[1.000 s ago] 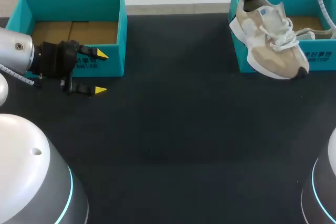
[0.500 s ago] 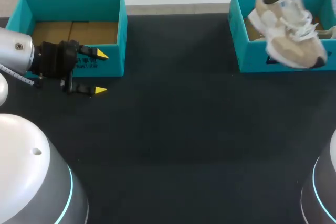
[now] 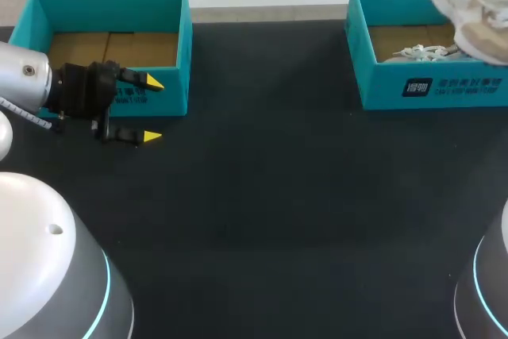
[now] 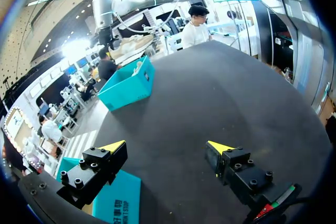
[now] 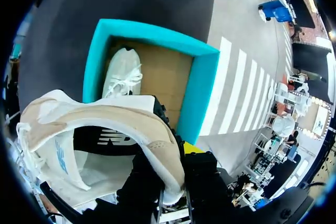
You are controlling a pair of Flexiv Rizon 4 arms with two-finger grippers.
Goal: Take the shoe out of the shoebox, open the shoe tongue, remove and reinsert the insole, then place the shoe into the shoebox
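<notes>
A beige and white shoe (image 3: pixel 476 1) hangs above the right teal shoebox (image 3: pixel 432 85), partly cut off at the view's far right corner. In the right wrist view my right gripper (image 5: pixel 173 156) is shut on the shoe (image 5: pixel 105 119) at its heel collar, directly over the open shoebox (image 5: pixel 152 32). A second white shoe (image 5: pixel 123 72) lies inside that box, also visible from the head view as the second shoe (image 3: pixel 421 53). My left gripper (image 3: pixel 153 109) stands open and empty at the left, beside the front wall of the left teal box (image 3: pixel 111 5).
The left box holds only its cardboard floor. In the left wrist view my left gripper (image 4: pixel 165 146) faces the dark table (image 4: pixel 220 93), with the right shoebox (image 4: pixel 128 85) far ahead and a corner of the left box (image 4: pixel 118 203) under one finger.
My right arm has carried the shoe right and back, from in front of the right shoebox to above it, nearly out of the head view. The left arm has not moved.
</notes>
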